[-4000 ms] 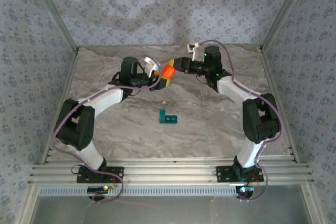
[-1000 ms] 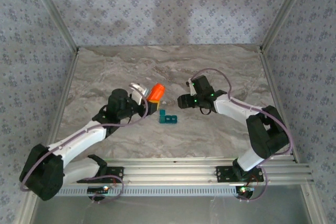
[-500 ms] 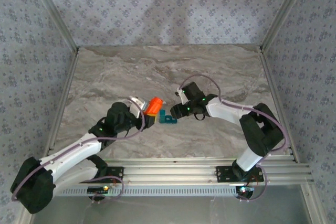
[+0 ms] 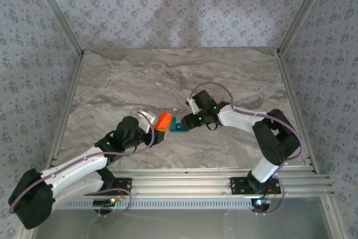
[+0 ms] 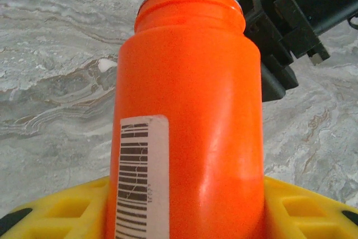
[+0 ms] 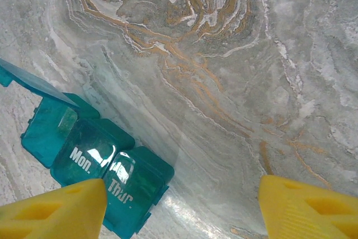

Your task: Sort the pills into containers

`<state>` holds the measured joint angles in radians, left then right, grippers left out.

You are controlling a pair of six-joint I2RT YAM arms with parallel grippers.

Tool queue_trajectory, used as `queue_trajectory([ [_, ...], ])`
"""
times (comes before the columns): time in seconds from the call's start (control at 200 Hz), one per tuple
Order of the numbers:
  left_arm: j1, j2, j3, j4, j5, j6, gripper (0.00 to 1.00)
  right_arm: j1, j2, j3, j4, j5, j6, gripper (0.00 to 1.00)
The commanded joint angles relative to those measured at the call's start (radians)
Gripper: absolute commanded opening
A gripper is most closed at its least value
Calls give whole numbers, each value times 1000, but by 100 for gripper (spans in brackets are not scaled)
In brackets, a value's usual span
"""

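Left gripper (image 4: 159, 131) clamps the orange cylindrical plastic bottle (image 4: 164, 120) at nine o'clock of the teal-blue plastic compartment strip (image 4: 179, 128). At its three o'clock the right gripper (image 6: 184, 205) hangs spread and empty. The strip's open compartment (image 6: 49, 130) looks empty, so sorting seems barely begun.

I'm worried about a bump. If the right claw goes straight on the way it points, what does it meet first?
Likely the bare marble table; the right claw is open over it. The teal container lies by one finger, which might clip it; depth is unclear.
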<state>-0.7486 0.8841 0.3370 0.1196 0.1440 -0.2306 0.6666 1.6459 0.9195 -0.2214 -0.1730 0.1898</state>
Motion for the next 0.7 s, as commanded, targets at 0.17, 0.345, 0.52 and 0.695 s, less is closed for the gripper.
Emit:
queue_trajectory([
  [0.17,-25,-15,-17,-32,-29,-22,0,5,33,-1,-9,-23,-1,73],
  [0.345,-32,2,-16,-46,-28,-22,0,4,40,0,-7,-27,2,73],
  [0.52,-33,22,-15,-62,-29,-23,0,3,49,2,-7,-30,4,73],
  [0.695,-32,54,-8,-64,-35,-18,0,-2,52,1,-7,-32,7,73],
])
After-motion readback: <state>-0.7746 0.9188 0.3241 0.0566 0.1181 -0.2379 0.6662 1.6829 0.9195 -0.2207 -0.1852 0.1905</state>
